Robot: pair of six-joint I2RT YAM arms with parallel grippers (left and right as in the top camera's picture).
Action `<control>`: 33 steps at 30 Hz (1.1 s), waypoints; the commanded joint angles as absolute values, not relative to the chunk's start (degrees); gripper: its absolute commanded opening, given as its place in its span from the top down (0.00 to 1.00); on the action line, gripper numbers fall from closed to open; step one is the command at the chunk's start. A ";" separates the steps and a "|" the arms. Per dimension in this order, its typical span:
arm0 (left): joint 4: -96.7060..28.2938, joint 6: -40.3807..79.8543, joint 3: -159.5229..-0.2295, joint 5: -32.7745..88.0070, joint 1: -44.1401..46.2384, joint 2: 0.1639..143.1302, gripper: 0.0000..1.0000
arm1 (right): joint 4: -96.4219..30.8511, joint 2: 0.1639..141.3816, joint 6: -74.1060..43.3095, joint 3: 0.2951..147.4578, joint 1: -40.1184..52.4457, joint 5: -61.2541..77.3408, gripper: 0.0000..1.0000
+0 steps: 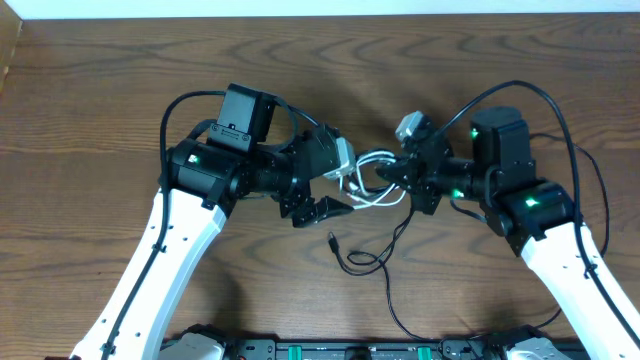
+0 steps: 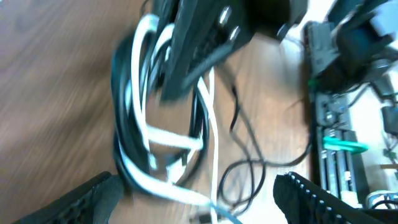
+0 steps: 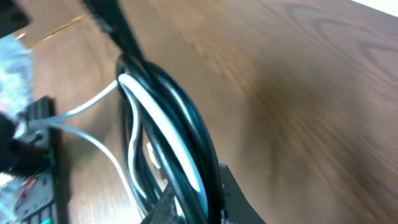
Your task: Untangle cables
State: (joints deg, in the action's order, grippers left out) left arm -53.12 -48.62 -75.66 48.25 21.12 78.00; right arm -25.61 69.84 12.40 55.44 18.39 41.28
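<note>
Our right fingers (image 3: 239, 205) are clamped on the coiled cables (image 1: 368, 188). Our left fingers (image 2: 93, 196) stand wide apart at the cables' other end. Their long axis runs from one set of fingers to the other.

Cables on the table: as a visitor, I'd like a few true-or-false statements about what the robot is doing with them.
1. The right gripper is shut on the cable bundle. True.
2. The left gripper is clamping the white cable. False: its jaws stand wide open, gripping nothing.
3. A loose plug end of the black cable lies on the table. True.
4. The white cable lies stretched out straight. False: it is in loops.
5. The table is white. False: it is dark wood.
</note>
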 commanded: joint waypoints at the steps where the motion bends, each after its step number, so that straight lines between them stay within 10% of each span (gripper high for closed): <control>1: -52.97 -40.14 -76.09 38.09 21.17 77.47 0.17 | -23.99 69.76 7.55 55.70 16.58 38.94 0.99; 14: -38.52 -5.72 -76.09 37.21 21.19 77.47 0.16 | -19.84 69.76 -0.16 55.70 16.60 39.16 0.99; 33: -36.51 -1.06 -76.09 36.80 21.37 77.49 0.16 | -16.88 69.76 -5.19 55.70 16.60 41.54 0.99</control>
State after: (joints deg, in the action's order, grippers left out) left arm -36.84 -2.76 -75.66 37.10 21.12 78.00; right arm -17.85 69.87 -3.31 55.44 16.73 39.99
